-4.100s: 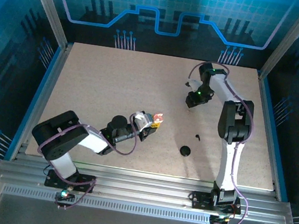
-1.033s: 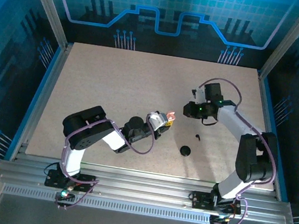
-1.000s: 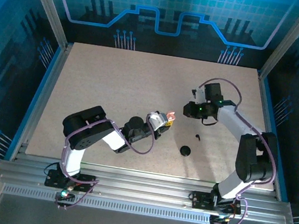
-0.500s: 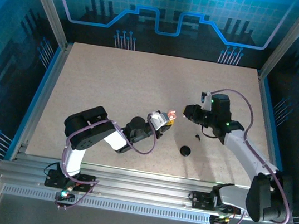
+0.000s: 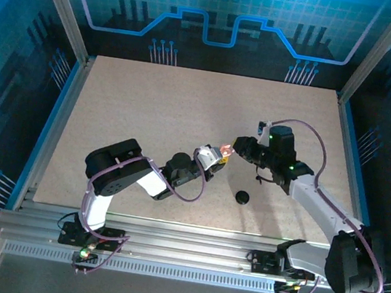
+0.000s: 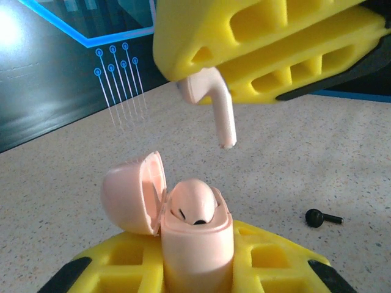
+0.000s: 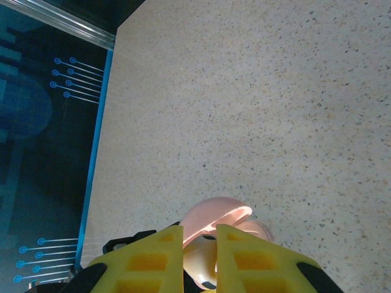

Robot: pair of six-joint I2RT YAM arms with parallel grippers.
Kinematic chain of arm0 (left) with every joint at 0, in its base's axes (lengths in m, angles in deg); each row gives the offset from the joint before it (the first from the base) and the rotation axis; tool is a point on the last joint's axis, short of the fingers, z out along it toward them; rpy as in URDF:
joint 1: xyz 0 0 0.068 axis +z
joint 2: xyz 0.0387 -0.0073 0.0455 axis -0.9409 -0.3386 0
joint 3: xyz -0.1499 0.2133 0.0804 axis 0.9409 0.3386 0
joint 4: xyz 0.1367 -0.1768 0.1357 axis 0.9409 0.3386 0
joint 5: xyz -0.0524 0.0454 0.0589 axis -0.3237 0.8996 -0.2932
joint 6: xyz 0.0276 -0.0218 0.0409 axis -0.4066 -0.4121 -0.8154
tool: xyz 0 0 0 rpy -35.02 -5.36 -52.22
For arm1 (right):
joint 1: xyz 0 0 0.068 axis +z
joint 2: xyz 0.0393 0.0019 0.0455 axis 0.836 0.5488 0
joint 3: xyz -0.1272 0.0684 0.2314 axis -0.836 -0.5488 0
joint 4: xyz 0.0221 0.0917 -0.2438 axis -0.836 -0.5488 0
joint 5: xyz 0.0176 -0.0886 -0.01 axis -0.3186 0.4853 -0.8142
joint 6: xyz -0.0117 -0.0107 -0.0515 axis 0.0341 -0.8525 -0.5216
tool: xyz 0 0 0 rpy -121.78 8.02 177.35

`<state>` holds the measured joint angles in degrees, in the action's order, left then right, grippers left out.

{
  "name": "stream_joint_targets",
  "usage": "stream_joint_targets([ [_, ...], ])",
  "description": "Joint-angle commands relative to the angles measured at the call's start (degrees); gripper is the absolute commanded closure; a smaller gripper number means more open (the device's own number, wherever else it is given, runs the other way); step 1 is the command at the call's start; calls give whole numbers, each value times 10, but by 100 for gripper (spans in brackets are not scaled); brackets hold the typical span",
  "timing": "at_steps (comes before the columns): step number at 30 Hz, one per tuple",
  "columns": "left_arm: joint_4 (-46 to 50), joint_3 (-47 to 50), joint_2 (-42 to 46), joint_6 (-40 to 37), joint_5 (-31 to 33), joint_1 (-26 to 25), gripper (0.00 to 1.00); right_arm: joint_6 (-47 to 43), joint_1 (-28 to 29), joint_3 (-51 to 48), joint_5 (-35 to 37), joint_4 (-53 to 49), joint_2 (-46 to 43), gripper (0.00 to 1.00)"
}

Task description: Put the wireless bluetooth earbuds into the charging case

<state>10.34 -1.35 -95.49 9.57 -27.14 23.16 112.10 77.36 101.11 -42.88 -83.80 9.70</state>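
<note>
left tool gripping open pink charging case, right tool pinching pink earbud just above it

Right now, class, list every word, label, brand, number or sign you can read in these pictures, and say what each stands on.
No text can be read.
The pink charging case and the pink earbud above it carry no print.
The blue wall panel bears a gear outline and circuit lines, no letters.
The black puck is too small to tell.
</note>
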Motion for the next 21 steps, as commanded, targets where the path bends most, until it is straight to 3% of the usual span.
stream_joint_targets([
  [1,-23,-11,-8,-4,5,-6,81,17,9,-3,10,33,8,84],
  [21,-24,-11,2,-1,7,-7,81,39,20,-25,16,58,23,84],
])
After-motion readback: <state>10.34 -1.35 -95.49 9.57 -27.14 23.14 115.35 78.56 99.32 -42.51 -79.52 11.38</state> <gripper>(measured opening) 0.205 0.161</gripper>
